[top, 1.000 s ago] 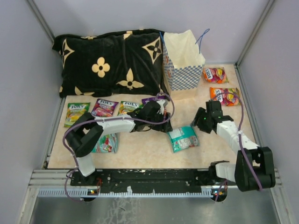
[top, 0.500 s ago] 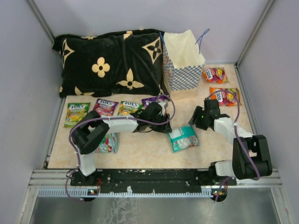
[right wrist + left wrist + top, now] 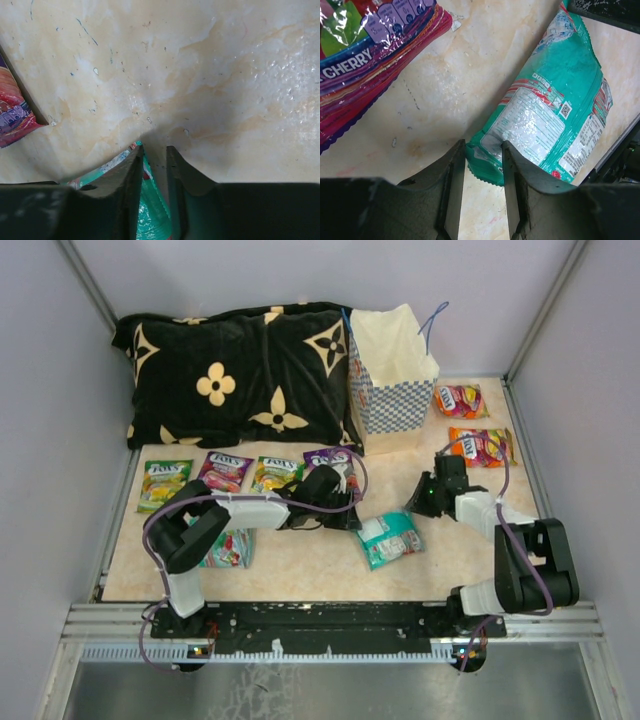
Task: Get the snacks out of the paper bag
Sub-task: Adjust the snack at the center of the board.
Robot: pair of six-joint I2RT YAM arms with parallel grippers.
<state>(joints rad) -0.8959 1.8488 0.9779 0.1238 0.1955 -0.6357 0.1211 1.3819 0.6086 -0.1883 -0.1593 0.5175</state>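
Note:
The checkered paper bag (image 3: 392, 385) stands upright at the back, its mouth open. A teal snack packet (image 3: 390, 538) lies on the table between my grippers. My left gripper (image 3: 347, 518) is at the packet's left end; in the left wrist view its jaws (image 3: 483, 150) stand partly open around the corner of the teal packet (image 3: 555, 115). My right gripper (image 3: 418, 502) is low at the packet's upper right corner. In the right wrist view its jaws (image 3: 154, 149) stand a narrow gap apart, grip nothing, and the teal edge (image 3: 155, 215) lies under them.
Other packets lie in a row at the left: green (image 3: 164, 480), magenta (image 3: 223, 470), green (image 3: 276, 472), purple (image 3: 330, 458); one sits under the left arm (image 3: 228, 548). Two orange packets (image 3: 459, 400) (image 3: 482, 446) lie at the right. A black flowered cushion (image 3: 235, 370) fills the back left.
The right arm has folded back and its gripper has shifted slightly left. The left gripper has drawn a little left and nearer, and the teal packet has slid slightly left with it.

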